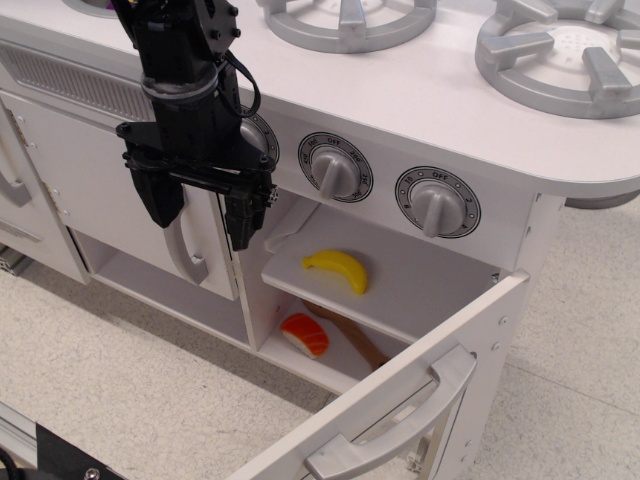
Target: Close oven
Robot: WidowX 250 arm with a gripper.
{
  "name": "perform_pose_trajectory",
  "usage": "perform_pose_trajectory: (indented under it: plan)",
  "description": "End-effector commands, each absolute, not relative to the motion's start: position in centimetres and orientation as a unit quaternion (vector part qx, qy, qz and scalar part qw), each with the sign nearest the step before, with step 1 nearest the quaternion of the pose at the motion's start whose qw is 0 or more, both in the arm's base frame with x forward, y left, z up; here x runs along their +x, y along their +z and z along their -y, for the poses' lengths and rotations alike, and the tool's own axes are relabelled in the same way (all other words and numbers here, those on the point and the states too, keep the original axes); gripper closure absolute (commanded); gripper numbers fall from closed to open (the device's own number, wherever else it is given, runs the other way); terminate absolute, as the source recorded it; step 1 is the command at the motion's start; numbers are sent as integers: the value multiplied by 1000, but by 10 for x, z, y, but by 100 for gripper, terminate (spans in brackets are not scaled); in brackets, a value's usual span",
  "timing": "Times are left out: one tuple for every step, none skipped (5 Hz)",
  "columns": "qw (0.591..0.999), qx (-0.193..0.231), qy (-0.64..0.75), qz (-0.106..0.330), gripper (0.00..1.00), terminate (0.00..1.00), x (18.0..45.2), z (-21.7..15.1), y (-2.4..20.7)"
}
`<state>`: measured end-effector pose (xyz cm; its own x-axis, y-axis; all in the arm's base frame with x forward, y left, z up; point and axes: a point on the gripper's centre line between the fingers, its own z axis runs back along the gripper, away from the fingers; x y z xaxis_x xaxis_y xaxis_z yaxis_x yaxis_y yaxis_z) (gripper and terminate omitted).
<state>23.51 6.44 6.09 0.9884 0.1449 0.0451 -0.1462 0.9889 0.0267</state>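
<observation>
The white oven compartment (400,290) stands open under the knobs. A yellow toy banana (338,270) lies on its shelf, and an orange-and-white sushi piece (305,335) and a brown wooden utensil (345,335) lie on its floor. The white oven door (420,375) is swung wide open toward the lower right, and its grey bar handle (400,425) faces outward. My black gripper (202,232) hangs open and empty in front of the cabinet, just left of the oven opening. It is well away from the door and its handle.
A solid white cabinet door (100,190) with a vertical grey handle (185,250) sits right behind the gripper. Two grey knobs (335,168) (437,202) are above the oven. Grey burners (560,55) sit on the countertop. Speckled floor (130,390) lies below.
</observation>
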Motion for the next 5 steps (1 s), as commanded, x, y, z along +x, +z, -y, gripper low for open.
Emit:
perform_pose_trajectory:
  plan:
    - [997,15,73,22,0,0,235,-64,61]
    - [999,-2,-4,37,0,0,219,-45,57]
    - [995,-44,-91,13,0,0,193,-22,69]
    - [988,-56,-142,8,0,0,172,-6,69]
    - [980,-51,-193,-13,0,0,153,12,56]
